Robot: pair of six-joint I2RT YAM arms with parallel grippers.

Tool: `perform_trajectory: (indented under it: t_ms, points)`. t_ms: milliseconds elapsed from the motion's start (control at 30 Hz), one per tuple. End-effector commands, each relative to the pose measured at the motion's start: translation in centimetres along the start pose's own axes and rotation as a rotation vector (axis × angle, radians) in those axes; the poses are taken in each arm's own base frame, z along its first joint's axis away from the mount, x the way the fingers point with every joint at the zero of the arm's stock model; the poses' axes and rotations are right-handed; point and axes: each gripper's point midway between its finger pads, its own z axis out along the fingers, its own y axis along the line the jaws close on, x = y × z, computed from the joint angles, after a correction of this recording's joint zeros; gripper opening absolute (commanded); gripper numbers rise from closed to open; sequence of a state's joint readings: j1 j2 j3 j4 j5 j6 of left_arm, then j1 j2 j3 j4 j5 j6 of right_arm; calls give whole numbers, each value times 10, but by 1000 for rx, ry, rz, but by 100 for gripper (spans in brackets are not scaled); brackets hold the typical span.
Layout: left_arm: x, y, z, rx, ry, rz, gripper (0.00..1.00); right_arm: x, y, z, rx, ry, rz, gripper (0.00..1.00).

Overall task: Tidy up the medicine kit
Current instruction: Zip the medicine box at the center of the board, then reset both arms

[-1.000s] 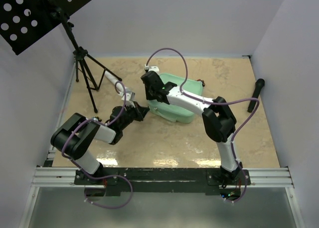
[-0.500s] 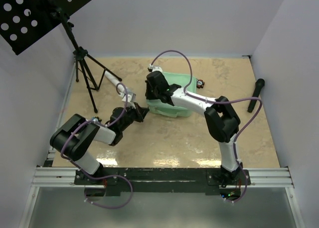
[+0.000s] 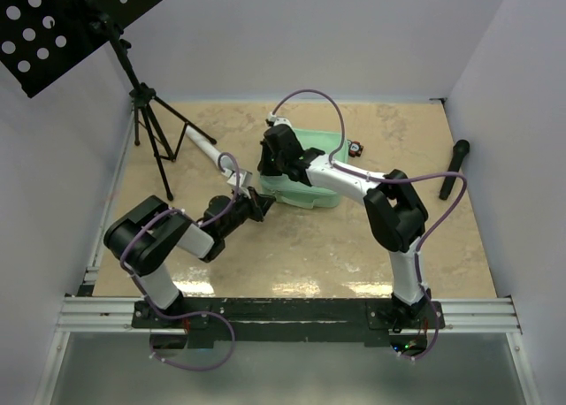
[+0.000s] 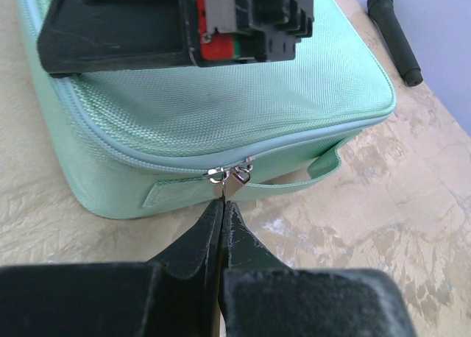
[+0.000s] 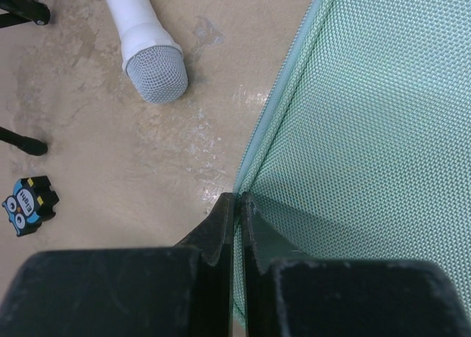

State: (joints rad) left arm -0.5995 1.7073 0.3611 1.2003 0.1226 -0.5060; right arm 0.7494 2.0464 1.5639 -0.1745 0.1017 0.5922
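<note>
1. The medicine kit (image 4: 243,101) lies flat and zipped shut on the worktop (image 3: 309,246), toward the far middle, with both arms reaching in to it. Its zip pulls (image 4: 237,176) sit together on the near side wall. Nothing inside can be sorted until that zip runs open.
2. The left gripper (image 4: 223,204) has its fingers pressed together, tips right at the pulls. I cannot tell whether a pull is actually caught between them. If none is, a tug would come away with nothing, and the small metal tabs look easy to lose.
3. If a pull is caught, hauling along the zip line could drag the whole soft case over the smooth worktop instead of opening it.
4. The right gripper (image 5: 237,201) is clamped on the piping at the lid's edge, on the side facing the white microphone (image 5: 153,71). That thin nip of fabric looks like the only anchor. It may slip free, or lift and buckle the lid so the zip binds at a rounded corner.
5. Further out, the microphone lies near that edge, and a black cylinder (image 4: 395,37) lies well apart on the other side. A sliding case could shove the microphone.
</note>
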Motion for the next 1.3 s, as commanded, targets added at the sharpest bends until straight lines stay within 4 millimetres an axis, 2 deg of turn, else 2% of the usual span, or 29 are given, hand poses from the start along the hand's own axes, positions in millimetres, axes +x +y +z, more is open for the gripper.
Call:
perform_trajectory:
  t_ms: [0,400,533,667,733,800,867,1000,1167,1233,1267]
  points:
    - [21,-52,-1,209,76,-8,0,90,-47,26,112,231,-20,0]
    - [28,-73,11,262,99,-14,0,93,-54,26,112,236,-15,0]
    - [20,-66,4,217,57,-22,0,85,-56,21,120,211,-15,0]
    - [15,-45,-5,125,64,-50,1,72,-57,9,117,184,-4,0]
    - [11,-36,-7,95,65,-68,12,65,-52,1,101,161,-2,7]
    - [7,-31,-11,72,59,-69,31,61,-52,-6,99,150,-3,18]
    - [3,-25,-14,44,54,-66,40,56,-51,-13,98,132,-2,27]
    - [-3,-18,-20,4,51,-56,53,47,-48,-28,87,103,8,39]
    - [-13,-10,-33,-44,42,-52,65,28,-38,-56,56,56,6,45]
    - [-20,-4,-42,-79,30,-54,81,14,-30,-71,32,22,2,46]
    - [-27,-2,-45,-97,18,-57,100,7,-27,-80,20,4,1,47]
